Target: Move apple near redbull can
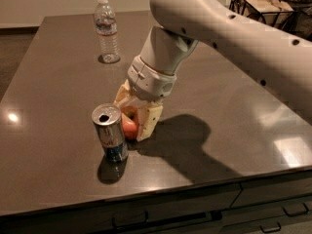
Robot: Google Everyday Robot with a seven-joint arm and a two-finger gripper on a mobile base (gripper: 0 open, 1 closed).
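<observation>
Beside the redbull can (111,133), the gripper (136,120) opens around the apple (128,126).

small round red-orange apple (129,126): mostly hidden by cream gripper (132,119) straddling it | white robot arm (234,38): cut off at right edge

Dark tabletop (58,77) with water bottle (107,30), redbull can (111,133), adjacent apple (129,126), claw (135,120) opening around it.

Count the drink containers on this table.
2. The redbull can stands front left, beside the apple inside the opening gripper; the water bottle stands at the back left. None seem hidden.
</observation>
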